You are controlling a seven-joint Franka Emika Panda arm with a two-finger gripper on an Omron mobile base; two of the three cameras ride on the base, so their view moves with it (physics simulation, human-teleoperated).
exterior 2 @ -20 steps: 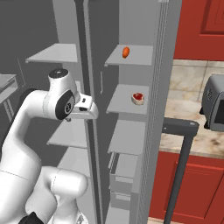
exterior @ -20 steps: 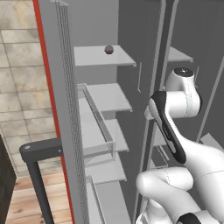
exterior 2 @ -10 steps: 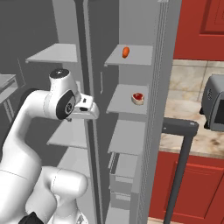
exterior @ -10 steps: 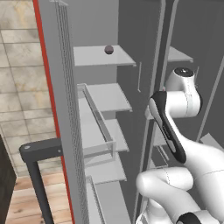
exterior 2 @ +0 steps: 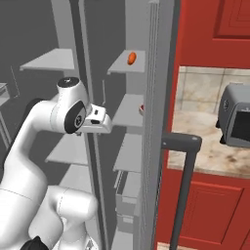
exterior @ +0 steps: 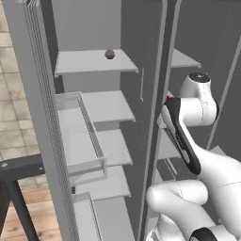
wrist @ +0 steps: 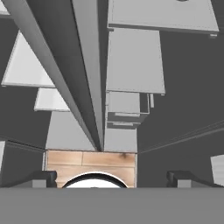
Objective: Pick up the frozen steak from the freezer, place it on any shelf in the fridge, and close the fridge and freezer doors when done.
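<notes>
Pincer (wrist: 112,177) spread wide, empty, aimed downward beside central divider (wrist: 87,74). Steak (exterior 2: 142,108) on shelf (exterior 2: 128,108) ahead, apart from fingertips (wrist: 183,177); approach pending.

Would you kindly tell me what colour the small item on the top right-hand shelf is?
Orange; the small item shows best in the right base view.

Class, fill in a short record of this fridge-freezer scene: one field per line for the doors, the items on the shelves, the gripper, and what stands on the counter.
doors: both open
left compartment, top shelf: small dark round item
right compartment, top shelf: orange item
right compartment, second shelf: red item, mostly hidden by the door edge
gripper: fingertips apart, nothing between them, looking down past the shelves to the wooden floor
counter: grey toaster oven
</notes>
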